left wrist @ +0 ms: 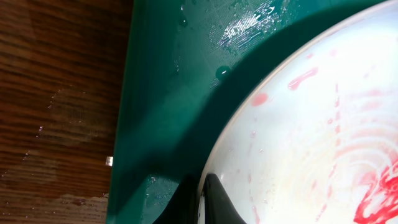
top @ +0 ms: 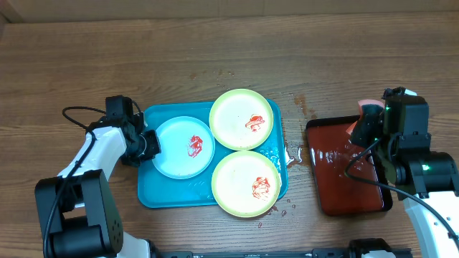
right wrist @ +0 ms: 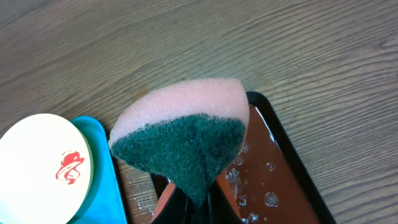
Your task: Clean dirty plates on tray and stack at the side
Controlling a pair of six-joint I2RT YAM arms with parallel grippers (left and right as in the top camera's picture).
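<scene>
Fingers of the left gripper (left wrist: 200,196) pinch the rim of the small round light-blue plastic plate (top: 179,150) on the turquoise rectangular plastic tray (top: 156,192); those of the right gripper (right wrist: 194,202) clamp a pink-and-green foam sponge (right wrist: 180,127).

Glossy plastic plate (left wrist: 298,124), matt wood table (top: 215,43), foam sponge (right wrist: 180,118)

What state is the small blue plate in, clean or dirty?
Dirty. The small blue plate shows a red sauce smear near its middle, and lies in the turquoise tray.
</scene>
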